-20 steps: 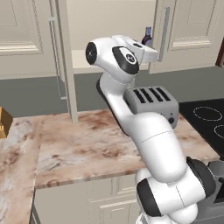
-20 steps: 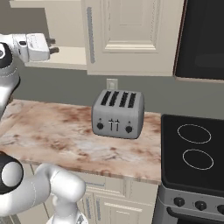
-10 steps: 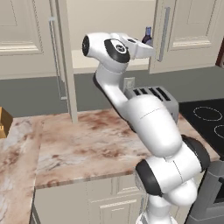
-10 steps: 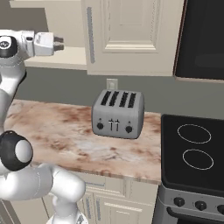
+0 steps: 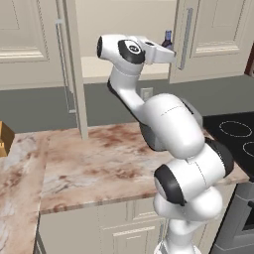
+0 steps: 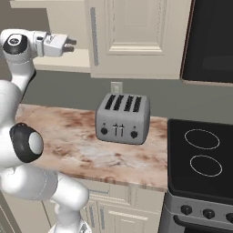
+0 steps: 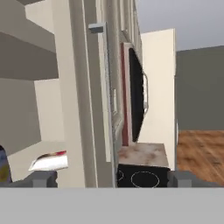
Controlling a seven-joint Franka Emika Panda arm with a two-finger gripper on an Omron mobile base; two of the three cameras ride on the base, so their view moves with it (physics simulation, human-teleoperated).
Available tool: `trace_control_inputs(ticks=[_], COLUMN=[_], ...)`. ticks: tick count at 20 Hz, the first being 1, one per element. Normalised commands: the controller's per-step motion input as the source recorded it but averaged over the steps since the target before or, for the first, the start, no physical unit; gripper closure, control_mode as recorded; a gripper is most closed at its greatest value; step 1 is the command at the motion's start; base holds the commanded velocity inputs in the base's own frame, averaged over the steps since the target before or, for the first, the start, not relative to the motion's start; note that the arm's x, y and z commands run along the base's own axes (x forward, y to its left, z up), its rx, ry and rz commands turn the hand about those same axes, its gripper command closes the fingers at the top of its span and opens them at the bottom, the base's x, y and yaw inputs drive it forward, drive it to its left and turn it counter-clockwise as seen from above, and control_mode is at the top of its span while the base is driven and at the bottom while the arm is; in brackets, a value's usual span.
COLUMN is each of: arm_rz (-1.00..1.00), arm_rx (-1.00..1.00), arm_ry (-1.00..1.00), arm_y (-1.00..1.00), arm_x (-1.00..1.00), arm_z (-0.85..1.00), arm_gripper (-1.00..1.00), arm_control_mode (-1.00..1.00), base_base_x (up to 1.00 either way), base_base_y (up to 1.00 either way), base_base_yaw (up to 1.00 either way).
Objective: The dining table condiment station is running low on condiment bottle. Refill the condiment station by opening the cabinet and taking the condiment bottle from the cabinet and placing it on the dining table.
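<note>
Pincer (image 6: 72, 44) spread wide, empty; condiment bottle (image 5: 167, 38) just beyond, seemingly untouched, inside cabinet (image 5: 124, 69).

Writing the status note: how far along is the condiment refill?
Done: the cabinet stands open. In hand: the pincer is open and empty, raised at shelf height beside the condiment bottle, which stands on the shelf. Left: grasp the bottle, lift it out and set it on the dining table.

condiment bottle (image 5: 167, 38): only top shows behind the arm's hand, inside cabinet (image 5: 124, 30) | hand view: bottle cut by left edge | toaster (image 6: 123, 118): hidden behind arm in left base view
</note>
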Motion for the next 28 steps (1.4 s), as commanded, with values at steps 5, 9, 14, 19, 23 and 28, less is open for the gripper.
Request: trace_control_inputs(ticks=[5,9,14,19,23,28], arm_rz=[-0.14,-0.09,-0.09,-0.09,-0.10,0.00], arm_rx=[0.00,0.00,0.00,0.00,0.00,-0.03], arm_ry=[0.02,0.02,0.03,0.04,0.04,0.06], arm_y=[-0.11,-0.32,-0.38,-0.37,-0.29,0.49], arm_x=[0.33,0.12,0.03,0.01,0.00,-0.22], arm_z=[-0.02,-0.04,-0.04,-0.09,-0.06,-0.12], arm_gripper=[-1.00,-1.00,-1.00,-1.00,-1.00,-1.00], arm_control_mode=[-1.00,-1.00,-1.00,-1.00,-1.00,-1.00], base_base_x=[0.00,0.00,0.00,0.00,0.00,0.00], base_base_y=[0.00,0.00,0.00,0.00,0.00,0.00], base_base_yaw=[0.00,0.00,0.00,0.00,0.00,0.00])
